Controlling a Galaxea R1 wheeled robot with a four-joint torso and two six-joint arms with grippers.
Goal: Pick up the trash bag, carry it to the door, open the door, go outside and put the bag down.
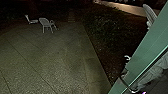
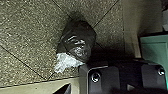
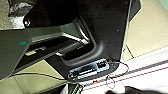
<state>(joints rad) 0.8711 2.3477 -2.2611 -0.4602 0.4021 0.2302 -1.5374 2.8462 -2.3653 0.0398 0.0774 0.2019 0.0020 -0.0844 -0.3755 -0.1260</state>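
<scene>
Presently, the grip of the left gripper and that of the right gripper cannot be told, whether wide, narrow or closed on something. Below the wrists lies the robot's dark base (image 3: 110,30), with round fittings at its corners and a connector panel (image 3: 88,70) set into its surface. Near, just beside the base, the trash bag (image 2: 78,37) rests on the speckled paving (image 2: 27,32); its body is black and glossy, with a whitish, crumpled portion (image 2: 66,62) at one end. Whether bag and base touch cannot be told. At the near right stands a green door (image 1: 150,40), a pale curved fitting (image 1: 127,58) at its edge. The paving extends to the far left, crossed by dark joints, where two pale chairs (image 1: 46,23) stand near each other. A dark planted bed (image 1: 107,27) borders it on the right; beyond, at the far right, runs a lighter strip (image 1: 125,7).
</scene>
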